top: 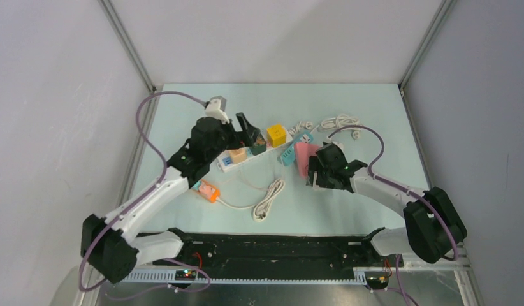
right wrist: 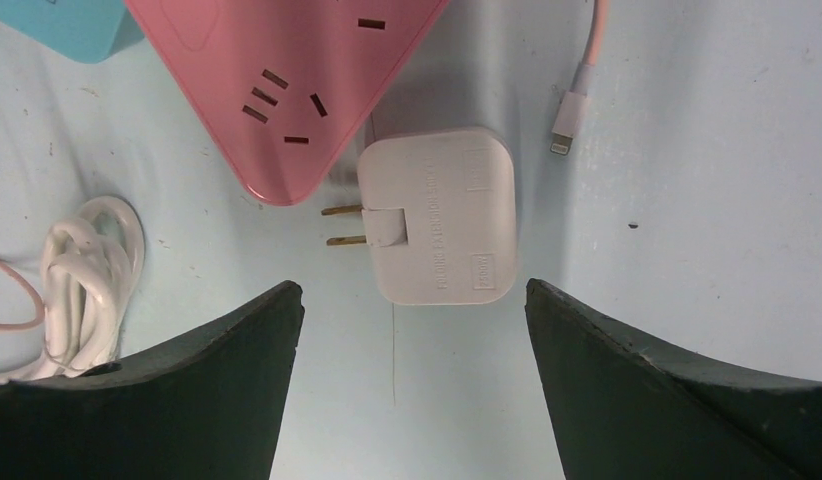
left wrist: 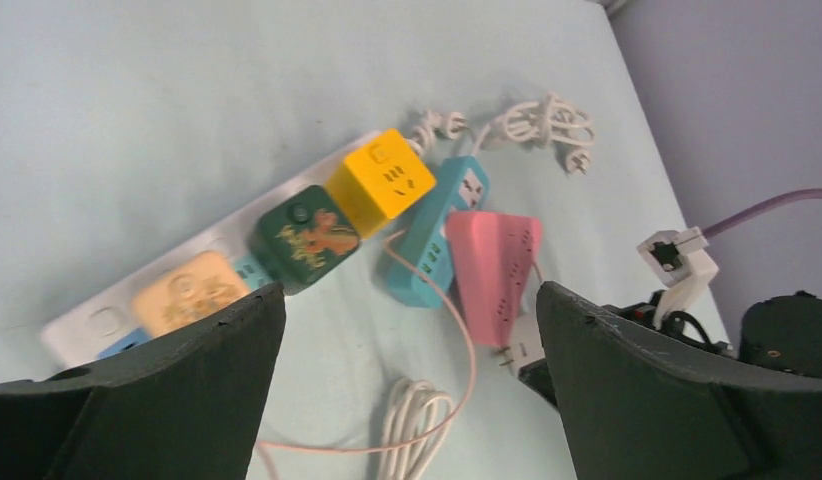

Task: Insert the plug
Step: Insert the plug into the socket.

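The plug (right wrist: pixel 442 215), a white square charger with two brass prongs (right wrist: pixel 345 225), lies flat on the table. Its prongs point at the edge of the pink power strip (right wrist: pixel 277 80) and stop just short of it. My right gripper (right wrist: pixel 412 290) hangs open just short of the plug, without touching it. My left gripper (left wrist: pixel 409 292) is open and holds nothing; it hovers over the white power strip (left wrist: pixel 97 320), which carries a beige cube (left wrist: pixel 187 290), a green cube (left wrist: pixel 307 235) and a yellow cube (left wrist: pixel 380 180). The left wrist view also shows the pink strip (left wrist: pixel 492 265) and the plug (left wrist: pixel 524 345).
A blue power strip (left wrist: pixel 437 235) lies beside the pink one. A coiled white cable (top: pixel 269 199) and a thin pink cable (left wrist: pixel 457 330) lie mid-table, and the pink cable's connector end (right wrist: pixel 562 140) rests near the plug. An orange power strip sits at the left, with more white cable (top: pixel 339 121) at the back.
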### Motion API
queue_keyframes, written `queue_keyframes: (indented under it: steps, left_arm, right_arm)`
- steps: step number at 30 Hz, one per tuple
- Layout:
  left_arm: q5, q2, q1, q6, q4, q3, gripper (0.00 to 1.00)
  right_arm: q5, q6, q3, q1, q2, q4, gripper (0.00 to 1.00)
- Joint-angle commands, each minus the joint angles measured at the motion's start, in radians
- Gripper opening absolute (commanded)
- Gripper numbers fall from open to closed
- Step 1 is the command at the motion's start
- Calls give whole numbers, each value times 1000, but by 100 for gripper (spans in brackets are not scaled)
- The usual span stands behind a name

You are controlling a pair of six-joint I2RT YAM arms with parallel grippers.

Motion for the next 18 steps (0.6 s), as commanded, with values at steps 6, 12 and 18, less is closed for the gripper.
queue_keyframes:
  steps: [6,12,18]
  left_arm:
    - [-131,-144,32,353,-132,-85,100]
    - [-106,-31,32,521,-145,-42,100]
    - [-107,105,37,671,-140,2,100]
  right_arm:
    - [-12,-11,58,16,-56,25,85]
    - [-47,-34,70,3,-85,19,85]
    - [-88,-50,71,-17,-76,22,85]
